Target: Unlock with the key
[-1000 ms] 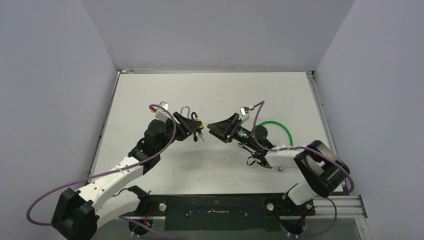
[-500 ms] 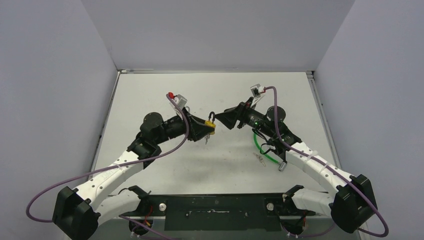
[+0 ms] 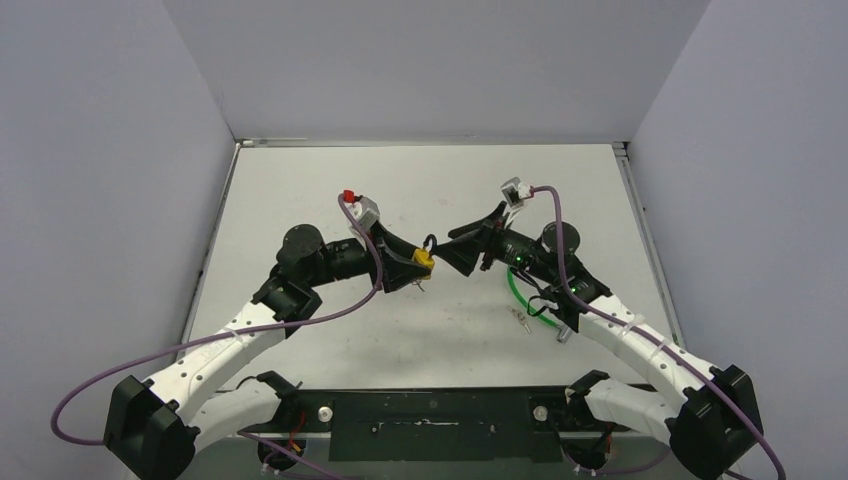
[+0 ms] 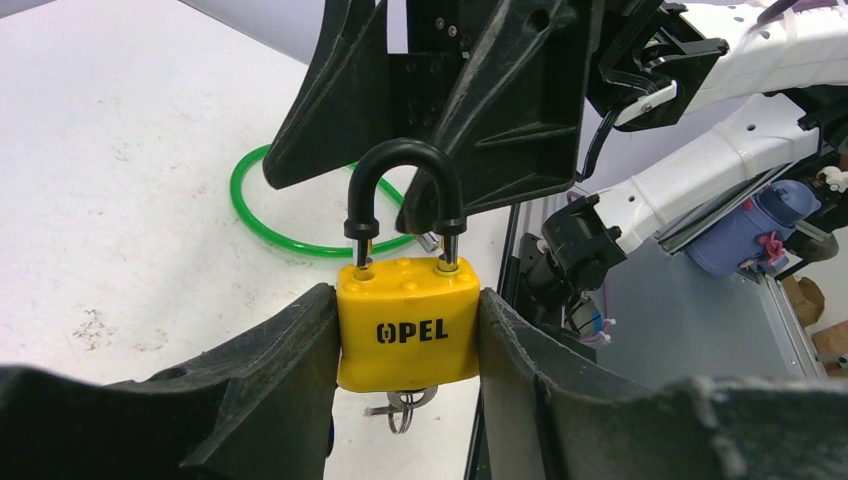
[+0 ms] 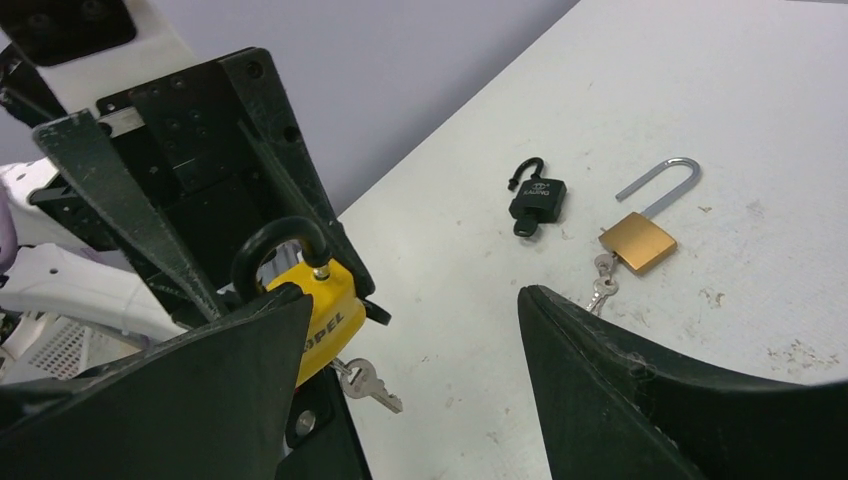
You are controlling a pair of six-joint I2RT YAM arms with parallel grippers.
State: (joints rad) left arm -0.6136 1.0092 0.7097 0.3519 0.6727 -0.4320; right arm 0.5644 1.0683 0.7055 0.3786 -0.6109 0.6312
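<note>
Yellow padlock (image 3: 423, 262) between left fingers (image 3: 400, 256); right fingers (image 3: 468, 233) (apart) just beside

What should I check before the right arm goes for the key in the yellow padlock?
1. Yellow padlock clamped in left gripper: ok.
2. Key seated in padlock's underside: ok.
3. Right gripper open: ok.
4. Right gripper around key: not ok, apart from it.
5. Shackle released: not ok, both legs seated.
6. Black padlock, brass padlock clear of both grippers: ok.
</note>
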